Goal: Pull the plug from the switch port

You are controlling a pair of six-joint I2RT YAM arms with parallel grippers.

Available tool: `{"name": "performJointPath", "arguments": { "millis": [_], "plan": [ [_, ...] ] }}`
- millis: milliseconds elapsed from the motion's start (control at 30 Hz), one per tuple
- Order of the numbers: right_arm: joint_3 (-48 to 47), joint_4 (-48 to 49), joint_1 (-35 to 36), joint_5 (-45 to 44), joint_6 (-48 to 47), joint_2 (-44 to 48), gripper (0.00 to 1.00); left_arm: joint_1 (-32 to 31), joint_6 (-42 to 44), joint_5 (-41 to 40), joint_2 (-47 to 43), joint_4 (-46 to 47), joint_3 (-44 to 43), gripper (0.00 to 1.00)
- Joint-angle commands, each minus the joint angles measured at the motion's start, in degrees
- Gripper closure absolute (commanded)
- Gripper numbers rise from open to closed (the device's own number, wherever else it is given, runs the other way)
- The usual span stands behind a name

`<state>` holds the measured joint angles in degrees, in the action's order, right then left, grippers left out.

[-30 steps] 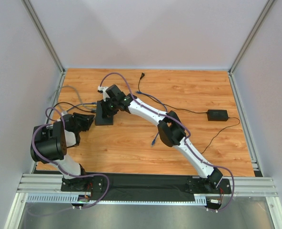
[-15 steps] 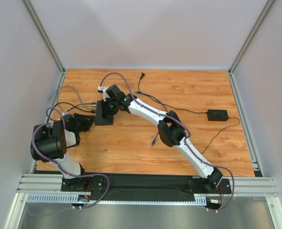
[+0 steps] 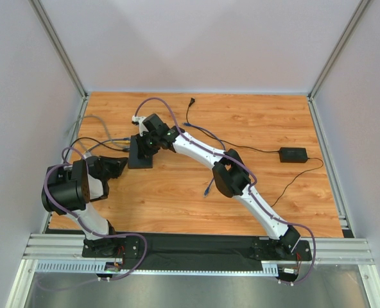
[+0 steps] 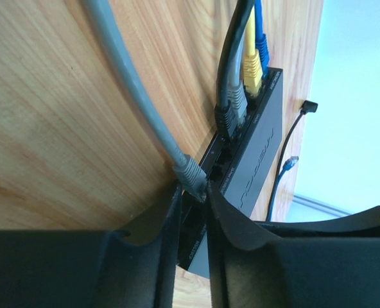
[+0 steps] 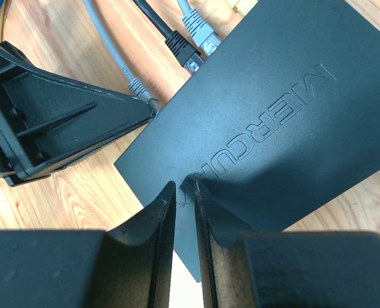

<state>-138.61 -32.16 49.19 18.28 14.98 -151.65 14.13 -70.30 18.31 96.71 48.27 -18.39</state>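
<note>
The flat black switch [image 3: 138,158] lies at the table's left middle, with several cables plugged into its left edge. In the left wrist view, the switch [image 4: 262,151] shows its port edge, and my left gripper [image 4: 193,191] is closed on the grey plug [image 4: 191,174] right at a port. I cannot tell whether the plug is still seated. Black, grey, yellow and blue plugs [image 4: 240,96] sit in ports further along. My right gripper [image 5: 185,184] is shut, its tips pressing on the switch's top [image 5: 273,115]. From above, my left gripper [image 3: 120,165] is left of the switch and my right gripper [image 3: 147,141] is over it.
A black adapter brick [image 3: 293,154] lies at the right with a thin black lead running across the table. A loose blue cable end [image 3: 208,187] lies under the right arm. Another black plug [image 3: 192,101] lies near the back. Enclosure walls surround the table.
</note>
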Motion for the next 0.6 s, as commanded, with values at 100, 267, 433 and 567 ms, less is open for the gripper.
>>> {"name": "performJointPath", "arguments": {
  "millis": [100,267,433,567],
  "plan": [
    [-0.70,-0.09,-0.76,-1.58,-0.22,-1.63,0.80,0.02,0.17,-0.81,3.75,0.68,1.52,0.80],
    [-1.58,-0.53,-0.76,-2.20,0.48,-2.42,0.82,0.02,-0.01,-1.52,3.23,0.42,1.43,0.94],
    [-1.58,-0.79,-0.76,-2.46,0.57,-2.59,0.83,0.54,0.69,-3.01,-0.45,-3.79,1.34,1.00],
    [-1.49,-0.88,-0.94,-2.64,0.57,-2.77,0.83,1.07,1.75,-4.94,-3.89,-7.66,1.52,1.00]
  ]
}}
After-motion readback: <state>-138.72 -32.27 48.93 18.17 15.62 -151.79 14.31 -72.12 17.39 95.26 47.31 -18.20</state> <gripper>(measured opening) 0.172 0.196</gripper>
